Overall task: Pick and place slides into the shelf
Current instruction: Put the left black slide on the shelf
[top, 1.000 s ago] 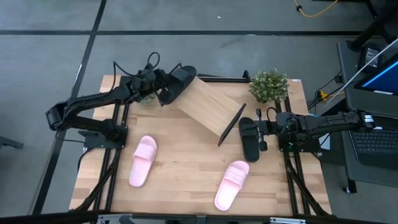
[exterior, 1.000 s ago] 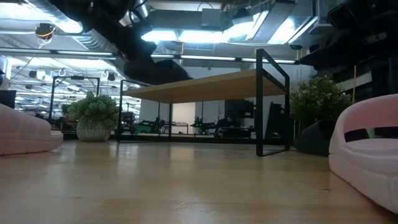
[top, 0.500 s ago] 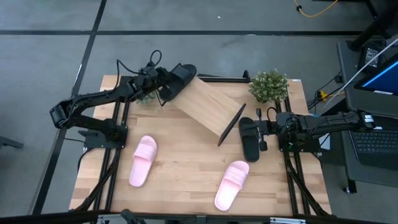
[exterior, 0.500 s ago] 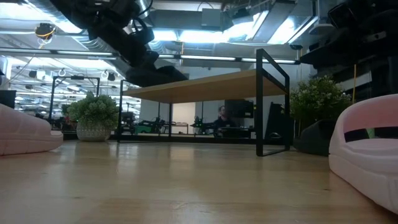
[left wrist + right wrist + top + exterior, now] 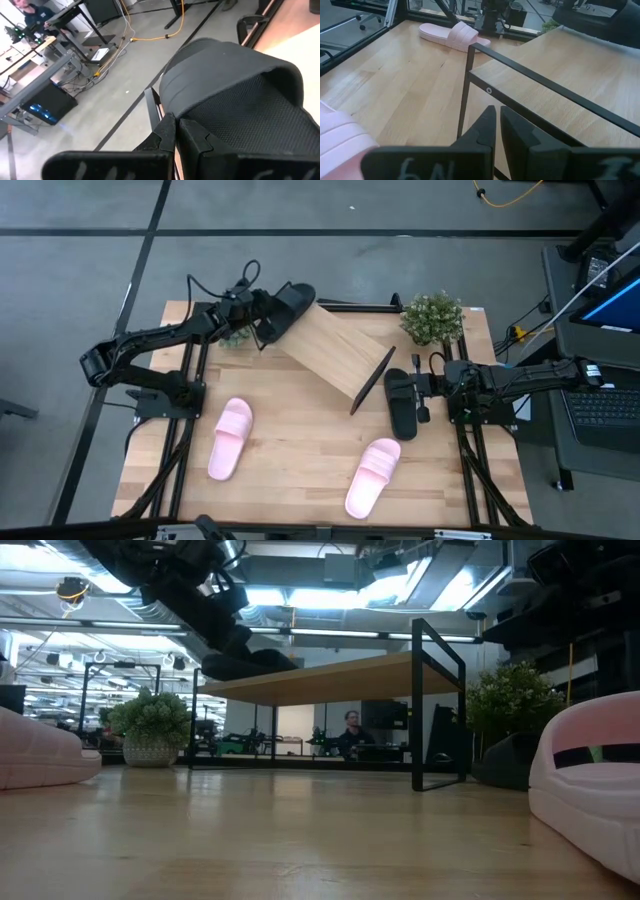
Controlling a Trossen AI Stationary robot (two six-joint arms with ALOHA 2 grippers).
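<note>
**Black slide held at the shelf's upper corner**

On the counter (image 5: 300, 450) the slanted shelf (image 5: 335, 350) sits at the back. The left end effector (image 5: 262, 320) is clenched on a black slide (image 5: 290, 305) at the shelf's far corner. The right end effector (image 5: 425, 392), fingers nearly together, hovers over the second black slide (image 5: 401, 402). Two pink slides (image 5: 230, 438) lie on the counter's near half.

**Readable marks in the scene**

We find only one: pale handwritten characters on the dark body of the right gripper (image 5: 497, 125), seen in its own wrist view, which look like "6N". A further scrawl beside them we cannot make out. Nothing else carries legible text.
</note>
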